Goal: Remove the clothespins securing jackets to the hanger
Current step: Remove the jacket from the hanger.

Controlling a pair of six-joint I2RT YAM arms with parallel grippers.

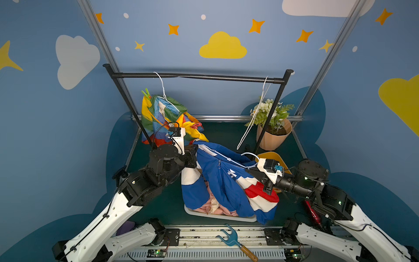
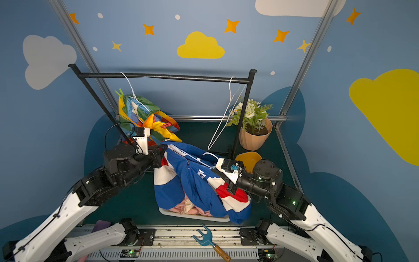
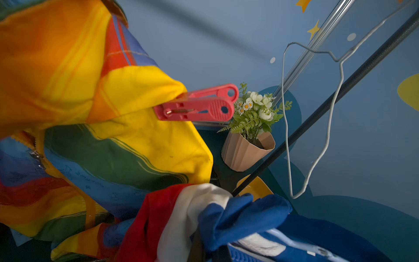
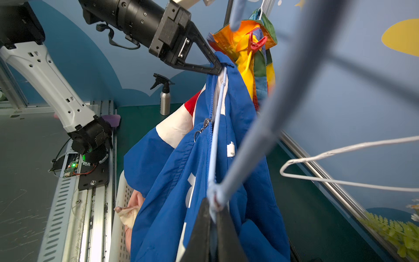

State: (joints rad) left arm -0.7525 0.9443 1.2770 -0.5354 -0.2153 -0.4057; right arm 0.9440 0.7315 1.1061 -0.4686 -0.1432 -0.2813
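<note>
Blue, white & red zip jacket w/ white lettering (image 1: 217,181) hangs stretched btwn the two claws, above a white slatted plastic basket (image 1: 217,216) on the dark green counter (image 1: 163,204). Its lower part drapes over the basket, where a pink & cream jacket (image 1: 201,209) lies bunched. L claw (image 4: 218,69) is pressed together on the blue jacket's top edge, right where the thin bar of a light-blue hanger (image 4: 256,140) ends. R claw (image 4: 214,207) pinches that hanger at the base of its hook, w/ blue fabric bunched on both sides. Behind them a rainbow-striped jacket (image 1: 165,113) hangs from the black metal rail (image 1: 197,77). A green plastic clothespin (image 1: 146,93) sticks up from its left shoulder & a red plastic clothespin (image 3: 199,104) clips yellow fabric at the other shoulder, near the L arm's wrist camera.
</note>
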